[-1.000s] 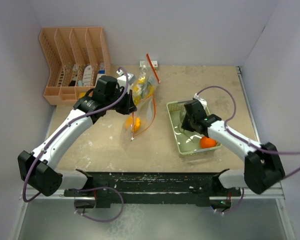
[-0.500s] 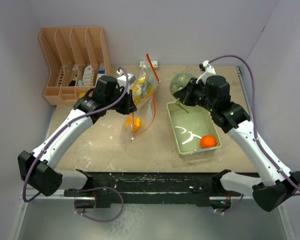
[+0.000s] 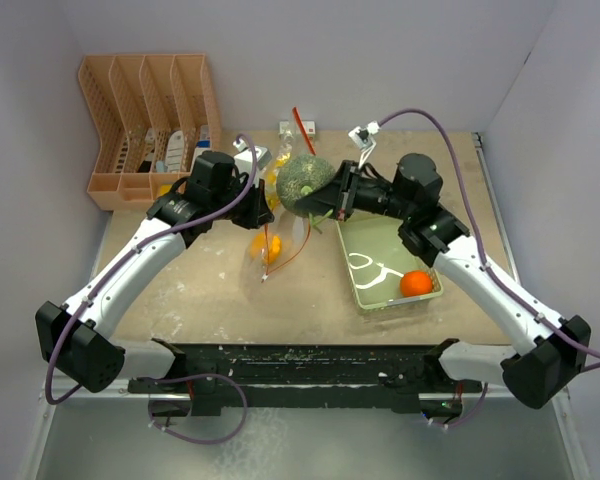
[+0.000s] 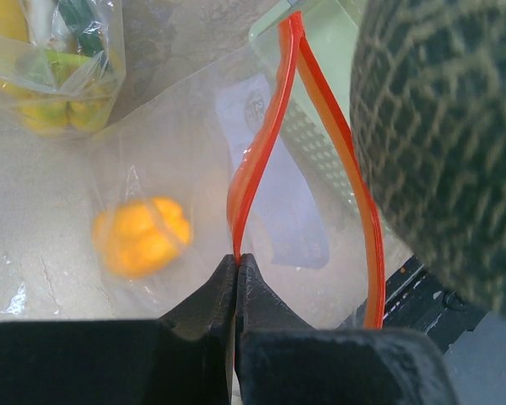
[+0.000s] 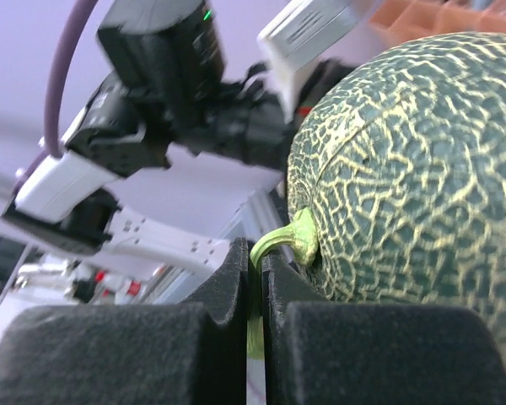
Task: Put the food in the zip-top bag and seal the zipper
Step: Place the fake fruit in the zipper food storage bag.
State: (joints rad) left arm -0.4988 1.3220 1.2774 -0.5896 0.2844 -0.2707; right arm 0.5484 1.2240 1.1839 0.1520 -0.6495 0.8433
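Note:
My left gripper [image 4: 237, 257] is shut on the red-orange zipper [image 4: 266, 143] of the clear zip-top bag [image 3: 285, 235], and the two strips stand apart in a loop. Inside the bag lies the orange-yellow pepper [image 4: 142, 236]. The netted grey-green melon [image 3: 305, 183] hangs in the air beside the bag's mouth, with my right gripper [image 5: 257, 253] shut on its green stem [image 5: 287, 240]. It fills the right side of the left wrist view as the melon [image 4: 447, 143]. The small orange fruit [image 3: 414, 284] sits in the pale green basket [image 3: 352, 272].
The peach slotted organiser [image 3: 145, 120] with small packets stands at the back left. The green basket lies right of the bag, close to it. A small white object [image 3: 298, 127] rests by the back wall. The left arm [image 3: 140, 255] stretches diagonally across the left half.
My right arm has lifted the melon out of the green basket and carried it left, up to the bag's mouth. The left arm and the bag have stayed in place.

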